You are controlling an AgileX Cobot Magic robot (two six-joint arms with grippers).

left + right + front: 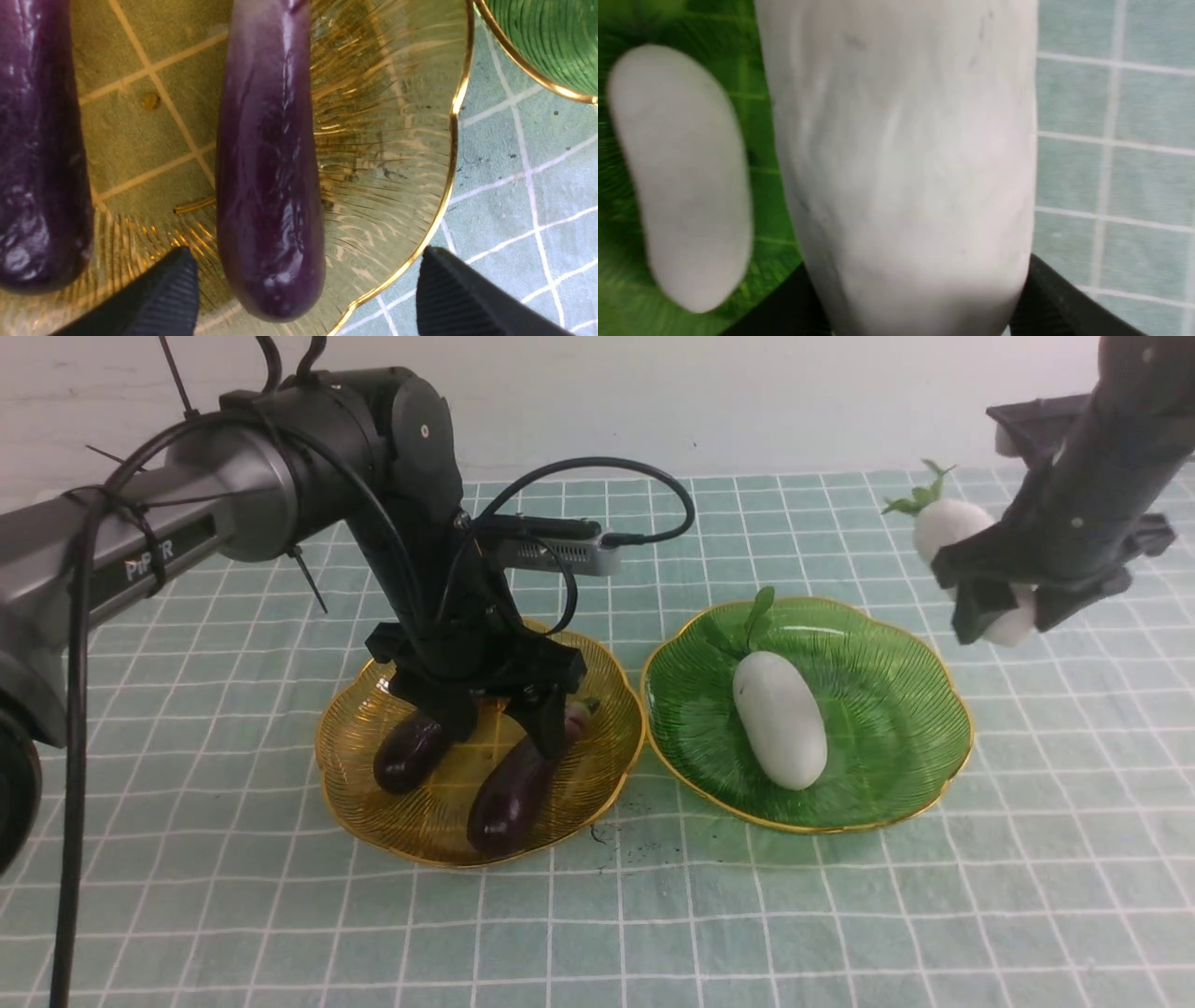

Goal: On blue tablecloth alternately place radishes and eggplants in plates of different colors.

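Now your left gripper (504,733) gapes wide over both eggplants (513,793) in the yellow plate (373,821). Your right gripper (1013,607) pinches a radish (943,527) aloft beside the green plate (887,709), likely to join the other radish (780,719) there.

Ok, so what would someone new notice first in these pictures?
The right gripper holds a white radish in the air, right of the green plate, where a second radish lies. The left gripper hangs open over the amber plate with two purple eggplants in it.

left gripper (504,737): lowered, jaws apart | right gripper (1008,614): raised, clamped
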